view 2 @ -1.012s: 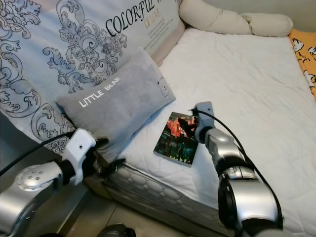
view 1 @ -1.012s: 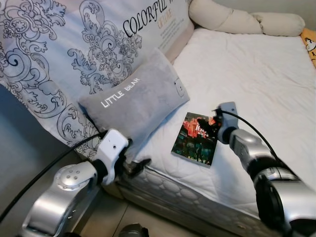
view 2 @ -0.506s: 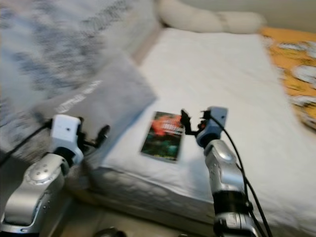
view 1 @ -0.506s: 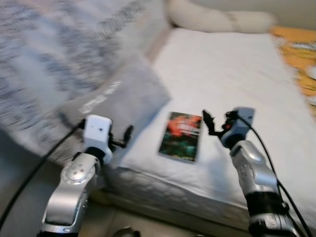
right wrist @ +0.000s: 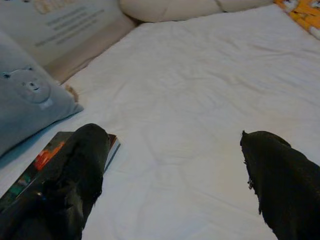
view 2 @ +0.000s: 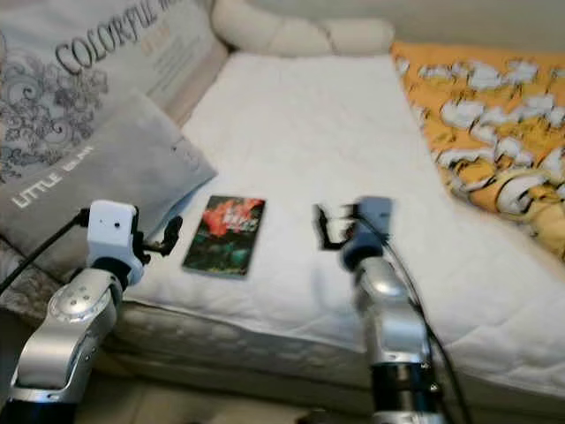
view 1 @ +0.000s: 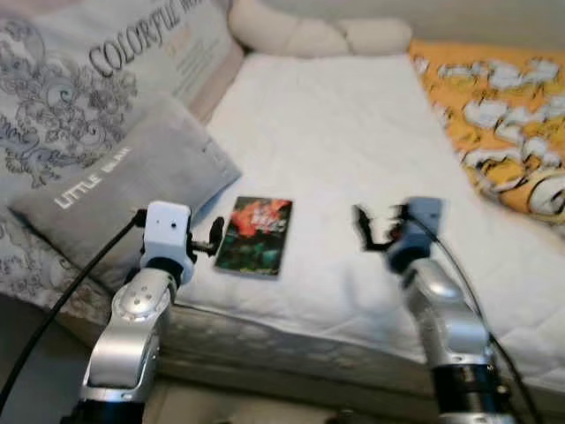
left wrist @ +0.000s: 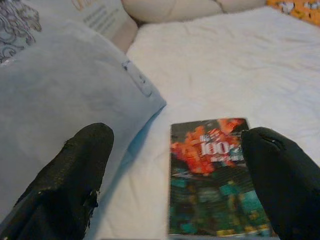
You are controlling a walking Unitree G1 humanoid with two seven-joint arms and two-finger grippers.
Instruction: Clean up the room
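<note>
A book (view 1: 254, 235) with a red and teal cover lies flat on the white bed (view 1: 335, 141), close to the near edge, its left side just beside the corner of a grey pillow (view 1: 115, 190) lettered LITTLE BEAR; behind that pillow a large printed cushion (view 1: 79, 79) leans up on the far left; the left hand (view 1: 214, 237) hangs just left of the book, fingers (left wrist: 75, 185) spread wide and holding nothing, and in its wrist view the book sits off to the right, partly behind the right black fingertip; the right hand (view 1: 366, 231) hovers over bare sheet to the right of the book, well apart from it, its fingers (right wrist: 75, 175) also wide open and empty; a cream bolster (view 1: 309, 35) runs along the far end of the bed; an orange blanket (view 1: 494, 115) with white patterns covers the right side; both silver arms reach in from the near edge.
</note>
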